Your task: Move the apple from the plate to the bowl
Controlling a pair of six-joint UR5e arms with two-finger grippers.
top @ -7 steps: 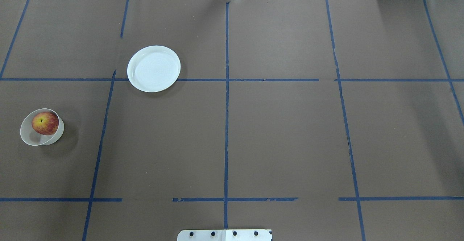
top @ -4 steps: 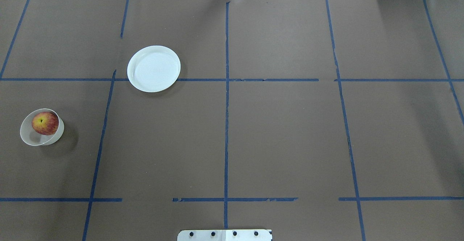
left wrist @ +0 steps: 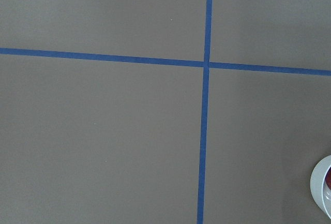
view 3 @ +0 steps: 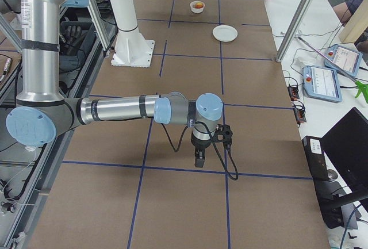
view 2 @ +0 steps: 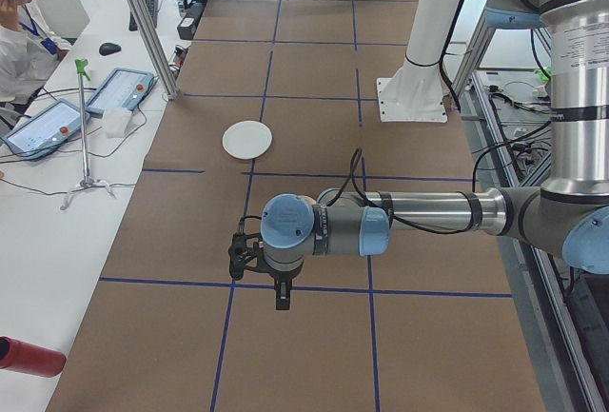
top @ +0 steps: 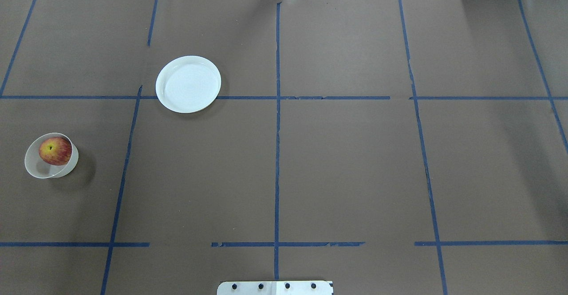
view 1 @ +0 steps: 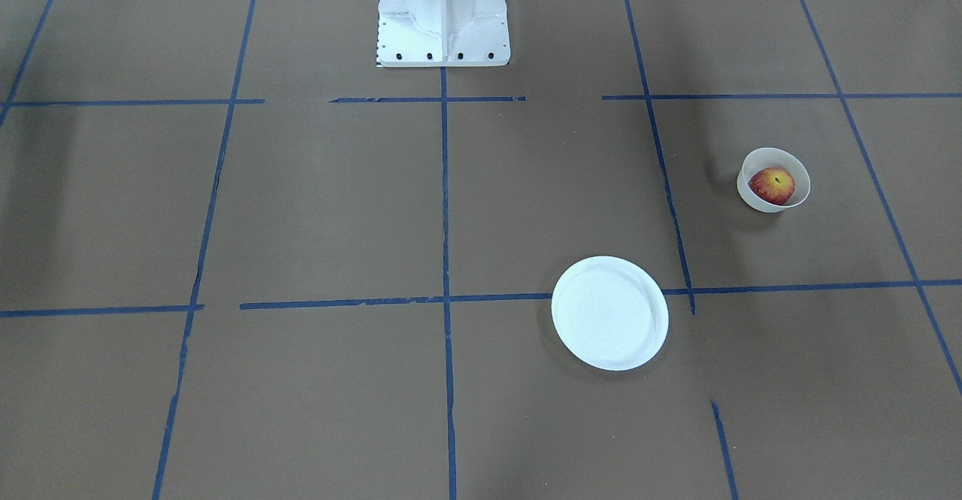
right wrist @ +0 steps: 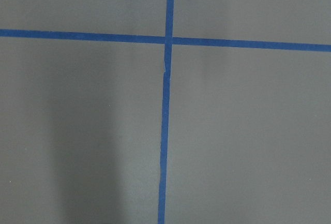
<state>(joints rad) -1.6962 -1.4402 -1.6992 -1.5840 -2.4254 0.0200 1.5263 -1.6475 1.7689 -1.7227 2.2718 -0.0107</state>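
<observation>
The red and yellow apple (top: 55, 150) lies inside the small cream bowl (top: 33, 167) at the table's left side; it also shows in the front view (view 1: 771, 184). The wide white plate (top: 188, 84) stands bare farther out, toward the middle. The bowl's rim (left wrist: 321, 182) shows at the left wrist view's lower right edge. My left gripper (view 2: 283, 294) hangs over the table in the left side view only, and I cannot tell whether it is open or shut. My right gripper (view 3: 198, 159) shows in the right side view only, and I cannot tell its state either.
The robot's white pedestal (view 1: 442, 11) stands at the table's near middle edge. Blue tape lines (top: 277, 108) cross the brown table cover. An operator's bench with tablets (view 2: 43, 127) and a red bottle (view 2: 29, 355) runs along the far side.
</observation>
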